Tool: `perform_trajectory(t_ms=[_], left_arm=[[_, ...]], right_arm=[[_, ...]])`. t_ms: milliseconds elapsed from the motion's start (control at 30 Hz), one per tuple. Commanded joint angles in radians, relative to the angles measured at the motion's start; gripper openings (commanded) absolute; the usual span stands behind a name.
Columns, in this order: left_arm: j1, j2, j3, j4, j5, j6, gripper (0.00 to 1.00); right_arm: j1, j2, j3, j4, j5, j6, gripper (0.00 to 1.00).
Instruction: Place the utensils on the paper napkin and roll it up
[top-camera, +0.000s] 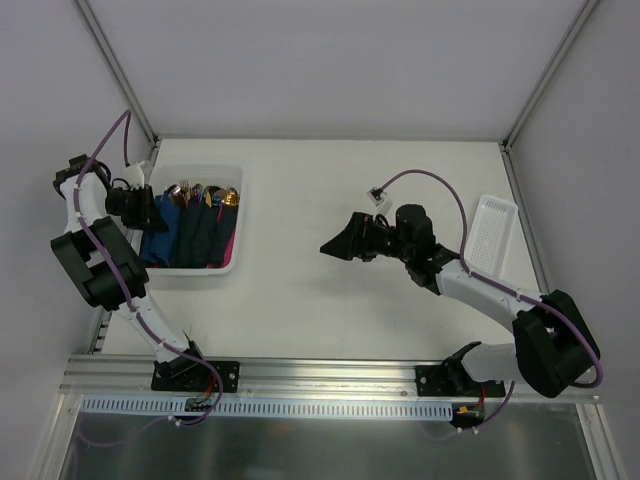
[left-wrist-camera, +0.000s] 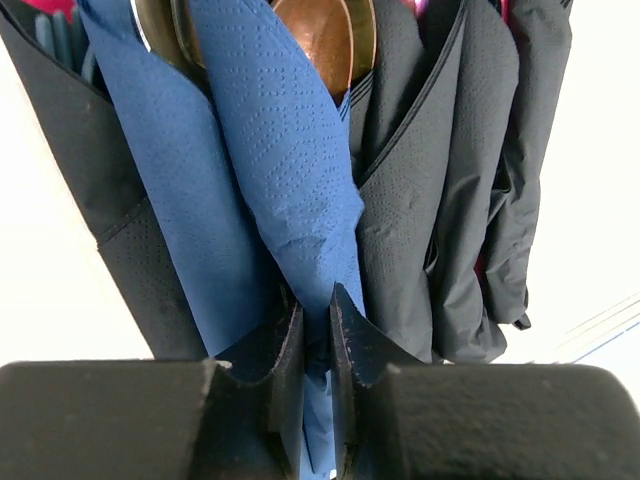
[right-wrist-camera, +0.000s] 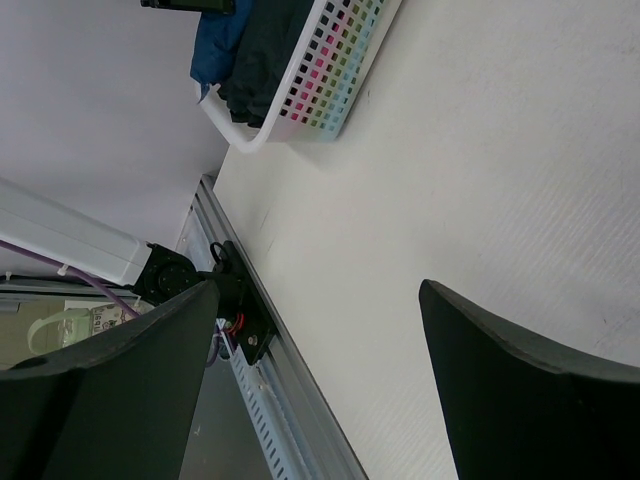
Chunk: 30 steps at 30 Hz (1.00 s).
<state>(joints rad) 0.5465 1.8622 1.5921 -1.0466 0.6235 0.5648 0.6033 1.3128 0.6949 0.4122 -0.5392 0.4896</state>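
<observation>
In the left wrist view, a navy blue paper napkin (left-wrist-camera: 290, 170) is rolled around gold-bronze utensils (left-wrist-camera: 320, 35), whose shiny ends stick out at the top. My left gripper (left-wrist-camera: 317, 310) is shut on the lower end of this roll, with blue paper pinched between the fingers. From above, the left gripper (top-camera: 150, 208) sits at the left end of a white basket (top-camera: 195, 270), where the blue napkin (top-camera: 165, 235) and utensil tips (top-camera: 205, 192) show. My right gripper (top-camera: 335, 245) hovers open over the table's middle, holding nothing.
More rolled napkins fill the basket: a second blue one (left-wrist-camera: 170, 170), several dark grey ones (left-wrist-camera: 420, 200) and a bit of magenta. A white perforated tray (top-camera: 490, 235) lies at the right edge. The right wrist view shows the basket (right-wrist-camera: 320, 90) and the front rail (right-wrist-camera: 290, 400).
</observation>
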Motion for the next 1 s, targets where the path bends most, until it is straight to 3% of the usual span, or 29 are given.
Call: perform_trajectory(t_ms=[0, 333, 500, 967], left_arm=[[0.021, -0.034, -0.055, 0.000, 0.019, 0.015, 0.06], [0.036, 0.035, -0.150, 0.033, 0.142, 0.000, 0.06], [0.047, 0.014, -0.149, 0.045, 0.148, -0.005, 0.33], [0.050, -0.167, -0.084, 0.056, 0.121, 0.001, 0.53]], right_arm=[[-0.008, -0.040, -0.003, 0.043, -0.019, -0.003, 0.86], [-0.011, -0.047, -0.014, 0.043, -0.024, -0.002, 0.86], [-0.016, -0.057, -0.017, 0.042, -0.025, -0.002, 0.86], [-0.016, -0.066, -0.017, 0.042, -0.027, 0.000, 0.86]])
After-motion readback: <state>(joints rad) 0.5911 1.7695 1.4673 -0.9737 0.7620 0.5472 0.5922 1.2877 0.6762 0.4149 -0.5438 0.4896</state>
